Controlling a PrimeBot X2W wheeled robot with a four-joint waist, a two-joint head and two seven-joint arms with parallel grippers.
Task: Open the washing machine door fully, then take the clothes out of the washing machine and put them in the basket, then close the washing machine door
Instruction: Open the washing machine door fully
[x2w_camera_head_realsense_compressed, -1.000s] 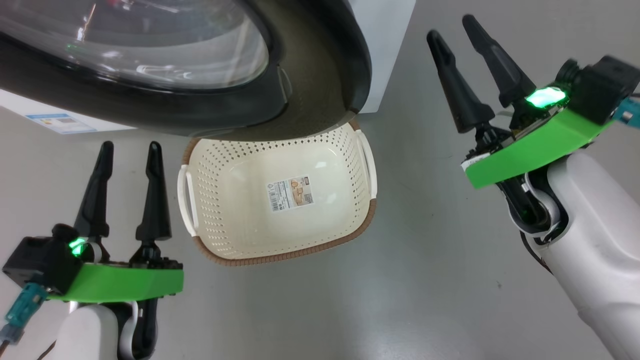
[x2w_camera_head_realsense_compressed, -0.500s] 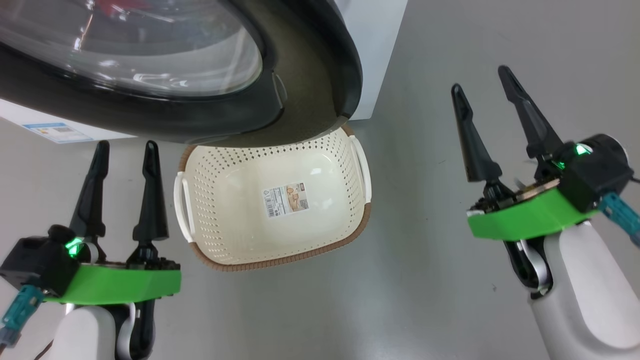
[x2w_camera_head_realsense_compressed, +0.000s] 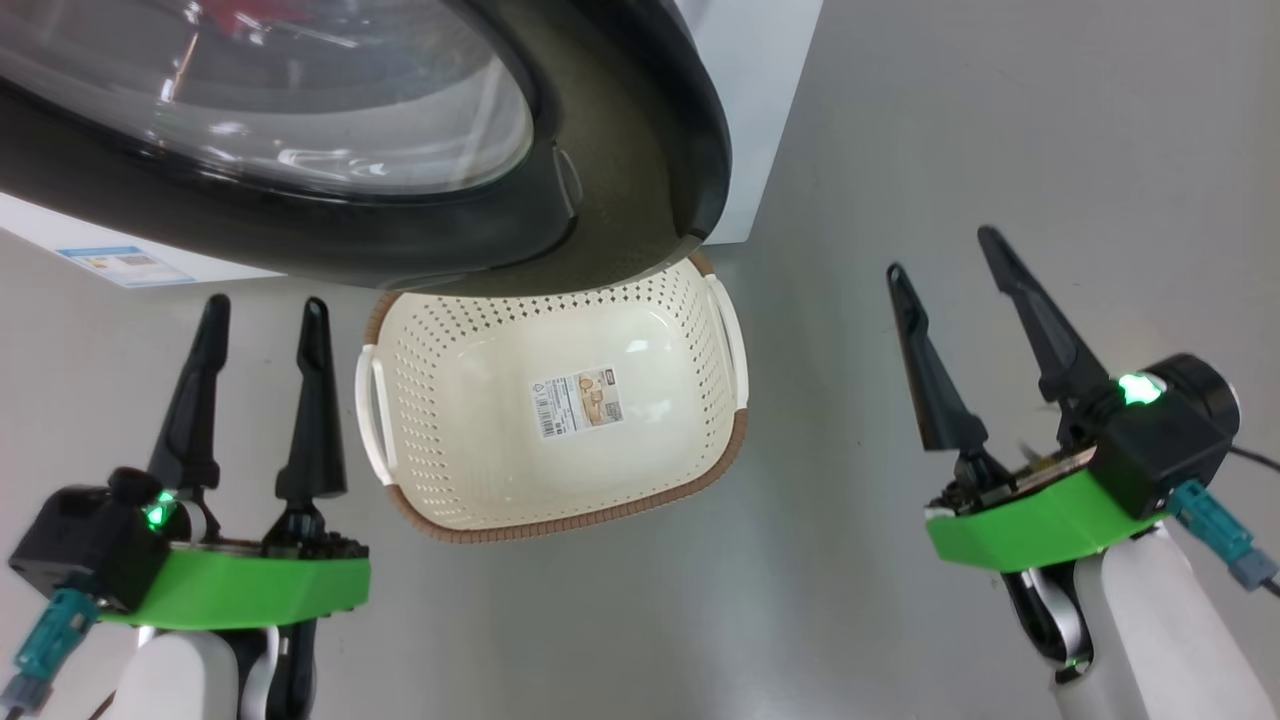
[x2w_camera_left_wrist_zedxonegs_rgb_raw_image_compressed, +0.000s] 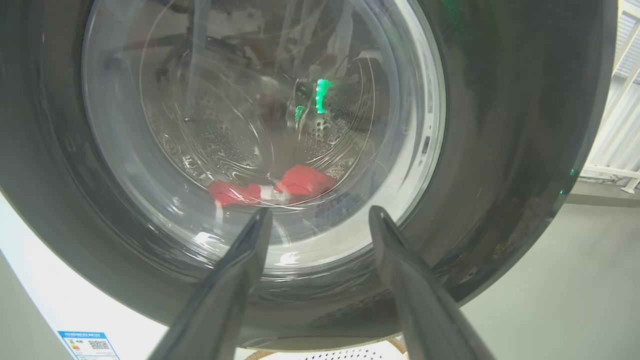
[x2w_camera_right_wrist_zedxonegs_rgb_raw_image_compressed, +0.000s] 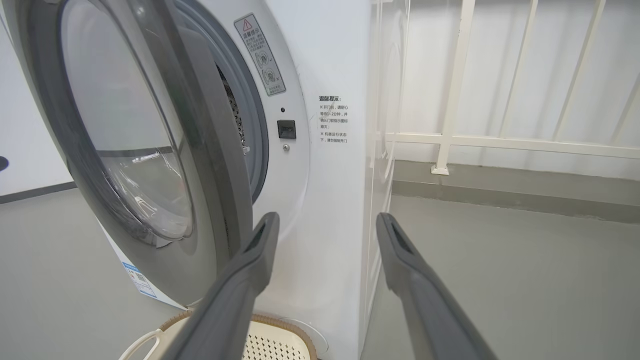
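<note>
The washing machine door (x2w_camera_head_realsense_compressed: 620, 150) hangs ajar over the far rim of the basket (x2w_camera_head_realsense_compressed: 450, 400), which is empty with a paper label on its bottom. In the right wrist view the door (x2w_camera_right_wrist_zedxonegs_rgb_raw_image_compressed: 125, 150) stands a little off the washing machine (x2w_camera_right_wrist_zedxonegs_rgb_raw_image_compressed: 330, 175) front. Through the door glass in the left wrist view, the red clothes (x2w_camera_left_wrist_zedxonegs_rgb_raw_image_compressed: 300, 181) lie low in the drum. My left gripper (x2w_camera_head_realsense_compressed: 265, 310) is open left of the basket, its fingers (x2w_camera_left_wrist_zedxonegs_rgb_raw_image_compressed: 320, 212) pointing at the door glass. My right gripper (x2w_camera_head_realsense_compressed: 940, 255) is open to the basket's right, holding nothing.
Grey floor surrounds the basket. A white railing (x2w_camera_right_wrist_zedxonegs_rgb_raw_image_compressed: 500, 140) runs behind the machine on the right. A blue-and-white sticker (x2w_camera_head_realsense_compressed: 125, 262) sits low on the machine's front.
My right gripper has dropped back toward me, away from the door edge, and stays open. The left gripper and basket have held their places; the camera shifted slightly.
</note>
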